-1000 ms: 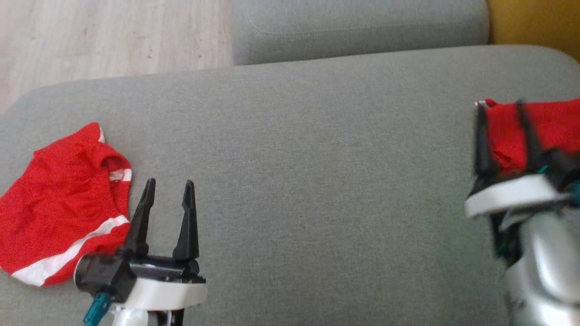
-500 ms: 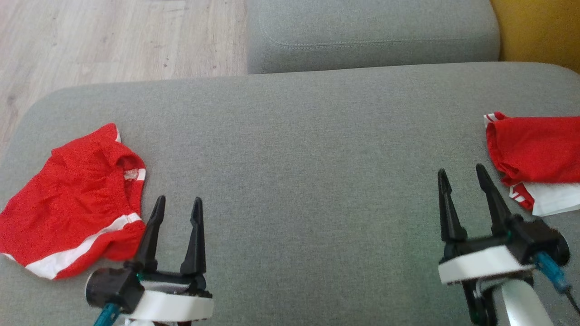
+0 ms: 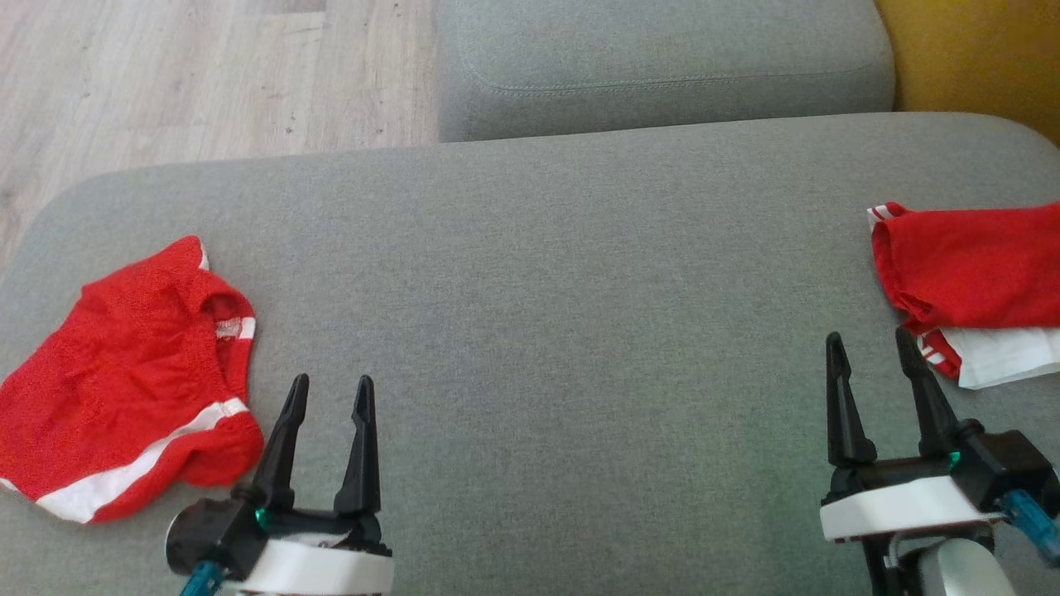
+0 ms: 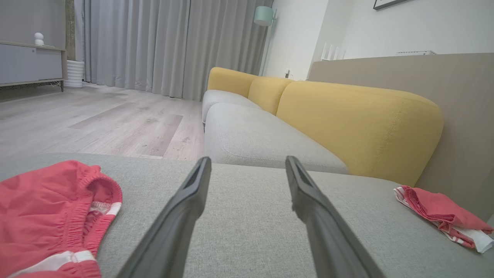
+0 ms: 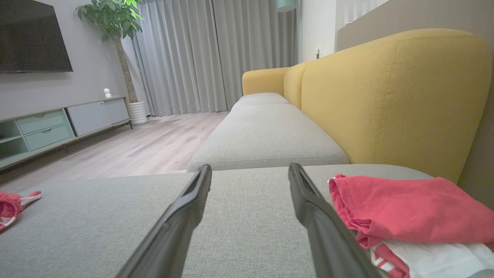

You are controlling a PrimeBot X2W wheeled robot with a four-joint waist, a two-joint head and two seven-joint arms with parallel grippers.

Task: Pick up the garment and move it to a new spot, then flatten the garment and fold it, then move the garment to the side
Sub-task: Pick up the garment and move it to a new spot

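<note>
Pale wood-plank floor (image 3: 207, 74) throughout. A sofa (image 4: 247, 131) with grey seat cushions (image 3: 530, 248) and yellow backrests (image 5: 393, 96) runs along a beige wall panel (image 4: 444, 77). Grey full-length curtains (image 4: 154, 42) close the far side. A wall-mounted television (image 5: 31, 34) hangs above a low cabinet (image 5: 58, 123), with a potted tree (image 5: 112, 19) at the cabinet's end. A teal lamp shade (image 4: 263, 15) hangs near the white corner wall. Lighting is soft and even.

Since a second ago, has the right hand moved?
Yes. The right hand has pulled back toward the robot: its fingers overlapped the folded red garment then, and now they stand open at its near left corner.
</note>
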